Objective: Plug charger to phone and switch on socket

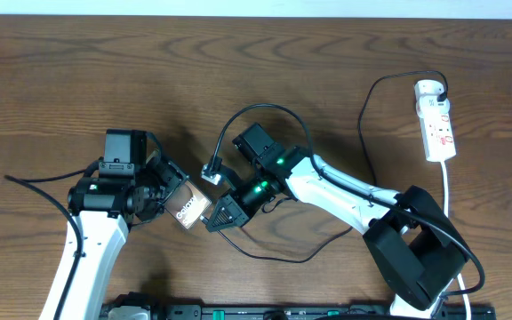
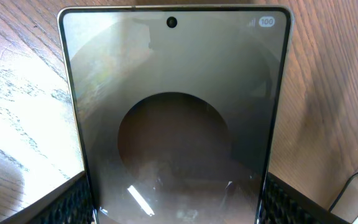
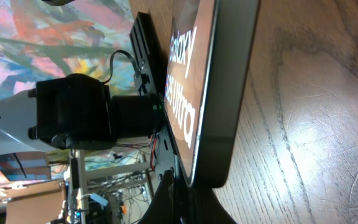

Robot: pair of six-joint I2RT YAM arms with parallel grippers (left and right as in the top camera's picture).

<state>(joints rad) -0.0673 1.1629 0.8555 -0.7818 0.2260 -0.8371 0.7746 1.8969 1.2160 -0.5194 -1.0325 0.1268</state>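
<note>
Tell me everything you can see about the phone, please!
The phone is a thin, flat rectangle with rounded corners and a pale, metal-looking rim. The left wrist view shows a glossy dark face with a small round camera hole at its top. From overhead it looks brownish with white lettering. It lies slanted over the wooden table, clamped at its sides between the left gripper's ribbed black pads. The right gripper sits right by its free end; whether they touch is unclear.

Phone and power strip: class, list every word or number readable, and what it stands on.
"100": top right corner of the flat brownish-grey phone, left wrist view.
"Galaxy", "Ultra": white lettering on the phone's face, right wrist view.
Narrow white power strip: red marks too small to read.
</note>
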